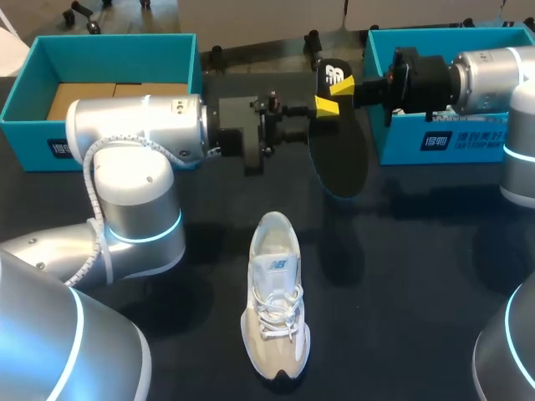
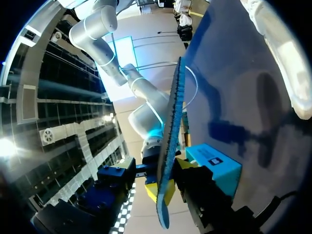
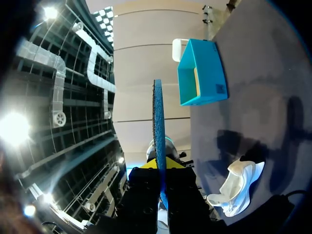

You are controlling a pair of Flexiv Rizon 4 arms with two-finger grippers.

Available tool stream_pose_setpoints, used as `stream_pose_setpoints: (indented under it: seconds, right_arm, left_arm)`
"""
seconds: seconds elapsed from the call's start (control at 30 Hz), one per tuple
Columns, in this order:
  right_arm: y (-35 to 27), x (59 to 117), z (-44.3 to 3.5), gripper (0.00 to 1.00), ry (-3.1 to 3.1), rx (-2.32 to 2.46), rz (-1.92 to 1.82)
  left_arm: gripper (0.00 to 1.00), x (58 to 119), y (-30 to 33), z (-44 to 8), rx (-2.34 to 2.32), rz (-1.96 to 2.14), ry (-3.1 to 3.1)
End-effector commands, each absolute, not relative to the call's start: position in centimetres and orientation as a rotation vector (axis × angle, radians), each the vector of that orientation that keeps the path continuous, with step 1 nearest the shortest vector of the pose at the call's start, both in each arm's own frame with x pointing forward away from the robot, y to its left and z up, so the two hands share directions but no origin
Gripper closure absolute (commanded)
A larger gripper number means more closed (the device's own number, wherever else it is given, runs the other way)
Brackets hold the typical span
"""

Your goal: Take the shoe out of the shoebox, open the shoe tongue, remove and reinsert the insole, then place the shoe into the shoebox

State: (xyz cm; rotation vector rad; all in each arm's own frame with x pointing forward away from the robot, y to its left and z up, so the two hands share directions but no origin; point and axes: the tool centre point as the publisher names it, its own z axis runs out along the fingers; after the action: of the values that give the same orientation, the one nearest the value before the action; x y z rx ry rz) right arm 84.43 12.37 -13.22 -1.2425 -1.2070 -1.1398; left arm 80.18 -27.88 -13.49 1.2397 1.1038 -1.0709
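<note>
By my reading you are past the halfway mark. The white-and-beige lace-up sneaker (image 1: 276, 301) is out and stands upright on the dark table (image 1: 418, 276), well apart from the left teal cardboard box (image 1: 117, 43) and the right teal cardboard box (image 1: 468, 138). The black foam insole (image 1: 338, 159) is out of it and hangs in the air between your arms; the right gripper (image 1: 334, 92) is pinched on its heel end, a yellow tip on either face in the right wrist view; the left gripper (image 1: 292, 119) sits with a finger on either side of the insole's edge, and I cannot tell whether it has a hold. The tongue (image 1: 276, 266) looks lifted, though it is too small to be sure. Left for you: slide the insole back in; then box the sneaker.
</note>
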Motion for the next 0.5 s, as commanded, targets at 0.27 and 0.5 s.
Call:
stream_pose_setpoints:
  seconds: [0.27, 0.5]
  right_arm:
    - [12.47, 84.43, -13.24, 1.0, -1.208, -1.244, -1.139]
    - [12.47, 84.43, -13.24, 1.0, -1.208, -1.244, -1.139]
  left_arm:
    - [0.58, 79.8, -27.67, -13.0, 1.236, -1.079, 1.092]
    - [0.65, 80.14, -27.4, -13.26, 1.24, -1.081, 1.107]
